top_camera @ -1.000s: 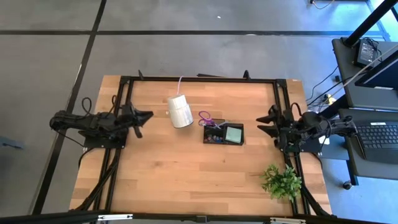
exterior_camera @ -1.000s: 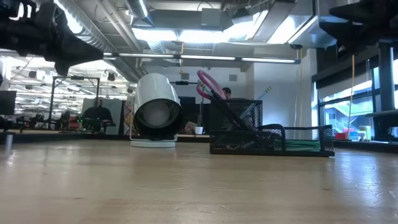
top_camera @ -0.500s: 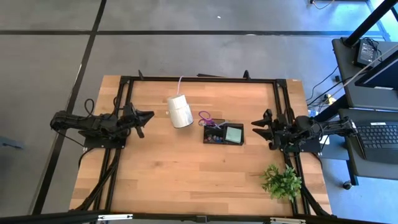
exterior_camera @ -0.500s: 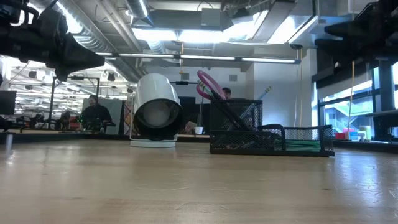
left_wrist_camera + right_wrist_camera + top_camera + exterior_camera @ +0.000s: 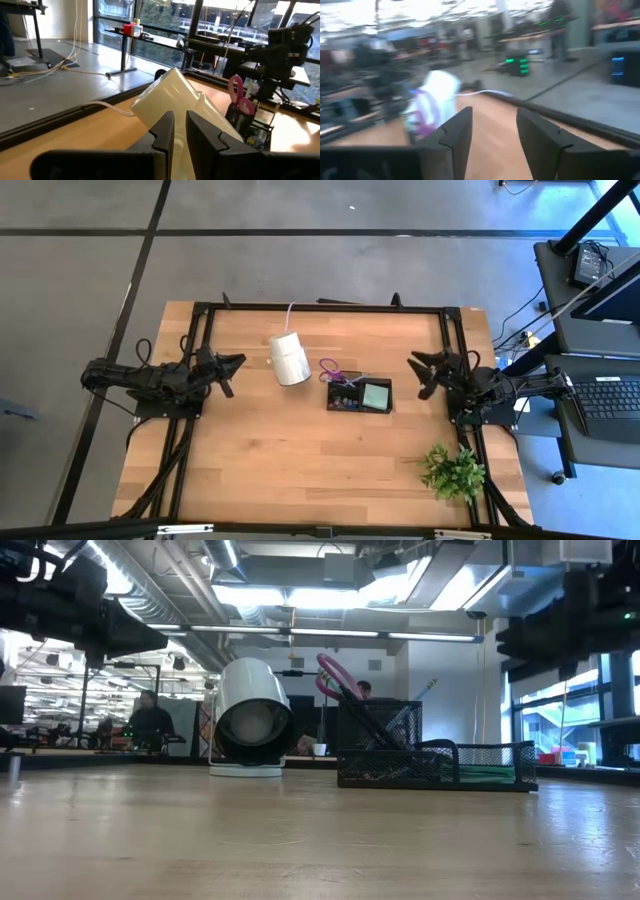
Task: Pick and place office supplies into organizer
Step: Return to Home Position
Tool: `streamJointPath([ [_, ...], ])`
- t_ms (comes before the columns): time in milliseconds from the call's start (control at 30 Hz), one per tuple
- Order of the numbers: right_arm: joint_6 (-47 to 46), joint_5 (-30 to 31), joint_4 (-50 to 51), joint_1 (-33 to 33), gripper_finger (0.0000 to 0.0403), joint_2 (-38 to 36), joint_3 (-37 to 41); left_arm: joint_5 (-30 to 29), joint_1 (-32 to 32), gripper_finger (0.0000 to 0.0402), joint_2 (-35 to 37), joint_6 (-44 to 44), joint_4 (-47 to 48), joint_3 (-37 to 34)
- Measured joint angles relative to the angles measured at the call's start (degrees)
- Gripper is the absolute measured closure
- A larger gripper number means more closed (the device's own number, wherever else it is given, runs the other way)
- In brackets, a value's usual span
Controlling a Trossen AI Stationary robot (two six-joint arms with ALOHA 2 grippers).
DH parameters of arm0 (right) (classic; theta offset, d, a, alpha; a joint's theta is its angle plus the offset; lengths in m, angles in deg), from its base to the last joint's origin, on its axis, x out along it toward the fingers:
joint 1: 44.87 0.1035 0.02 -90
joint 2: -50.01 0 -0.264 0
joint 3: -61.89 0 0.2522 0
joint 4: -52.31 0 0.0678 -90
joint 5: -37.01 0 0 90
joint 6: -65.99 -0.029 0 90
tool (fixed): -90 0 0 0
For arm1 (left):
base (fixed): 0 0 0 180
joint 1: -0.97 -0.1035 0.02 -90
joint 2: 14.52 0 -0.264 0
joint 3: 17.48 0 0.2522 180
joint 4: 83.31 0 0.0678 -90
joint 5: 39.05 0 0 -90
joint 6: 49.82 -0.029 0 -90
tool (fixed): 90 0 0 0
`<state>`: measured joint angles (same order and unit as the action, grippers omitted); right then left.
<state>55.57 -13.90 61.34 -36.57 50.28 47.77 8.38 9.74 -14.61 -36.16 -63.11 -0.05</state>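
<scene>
Both arms of the robot hang clear of the wooden worktop (image 5: 300,470), one at each side, with the black mesh organizer (image 5: 395,740) standing between them near the middle. No loose supplies show on the wood, so the sorting looks finished, though the right arm is still moving.

The left pincer (image 5: 232,373) hovers above the left side, its fingers narrowed to a slit and holding nothing. It points across at the white cylindrical lamp (image 5: 289,359). The right pincer (image 5: 418,376) hovers above the right side, partly open and empty, aimed toward the organizer.

The organizer's long axis runs side to side across the worktop, roughly along the front edge. Its taller compartment is toward the left arm and its low tray toward the right arm. The purple-handled scissors (image 5: 333,675) stand blades-down in the taller compartment, likely because that is the only way their length fits. Their handles lean up and out toward the white lamp. The mint-green sticky-note pad (image 5: 376,394) lies flat in the low tray, where a flat square sits steadily. Small items beside the scissors are too small to make out. A green leafy plant (image 5: 453,472) sits at the front right corner, well apart.
</scene>
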Motion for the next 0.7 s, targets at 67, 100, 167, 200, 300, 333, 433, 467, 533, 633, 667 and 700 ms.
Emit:
streamJointPath([
  [67, 1.74, 4.55, 0.16, 0.0, 0.0246, 0.04, 0.0, -0.01, 0.0, 0.0359, -0.01, -1.0, 0.02, 0.0],
  [100, 2.19, 6.25, 0.21, 0.0, 0.0246, 0.04, 0.0, 0.0, 0.01, 0.0359, -0.02, -1.59, 0.02, 0.0],
  [167, 3.84, 8.12, 0.3, 0.0, 0.0246, 0.04, 0.0, 0.0, 0.0, 0.0359, -0.02, -3.57, 0.02, 0.0],
  [200, 4.94, 8.21, 0.39, 0.0, 0.0246, 0.04, 0.0, 0.02, 0.0, 0.0359, -0.02, -4.78, 0.02, 0.0],
  [300, 7.01, 8.01, 0.41, 0.0, 0.0246, 0.04, 0.0, 0.06, 0.02, 0.0359, -0.02, -7.59, 0.02, 0.0],
  [333, 7.66, 8.0, 0.43, 0.0, 0.0246, 0.04, 0.0, 0.06, 0.01, 0.0359, -0.02, -7.93, 0.02, 0.0],
  [433, 8.02, 7.96, 0.43, 0.0, 0.0246, 0.04, 0.0, 0.09, 0.0, 0.0359, -0.02, -7.95, 0.02, 0.0],
  [467, 8.07, 7.96, 0.41, 0.0, 0.0246, 0.04, 0.0, 0.09, 0.0, 0.0359, -0.02, -8.02, 0.02, 0.0],
  [533, 8.19, 7.96, 0.43, 0.0, 0.0246, 0.04, 0.0, 0.11, 0.0, 0.0359, -0.02, -7.98, 0.02, 0.0],
  [633, 9.41, 7.82, 0.43, 0.0, 0.0246, 0.07, 0.0, 0.15, 0.01, 0.0359, -0.02, -8.01, 0.02, 0.0],
  [667, 9.42, 7.8, 0.43, 0.0, 0.0246, 0.07, 0.0, 0.17, 0.02, 0.0359, -0.02, -7.98, 0.02, 0.0],
  [700, 9.44, 7.8, 0.41, 0.0, 0.0246, 0.07, 0.0, 0.17, 0.0, 0.0359, -0.02, -7.97, 0.02, 0.0],
])
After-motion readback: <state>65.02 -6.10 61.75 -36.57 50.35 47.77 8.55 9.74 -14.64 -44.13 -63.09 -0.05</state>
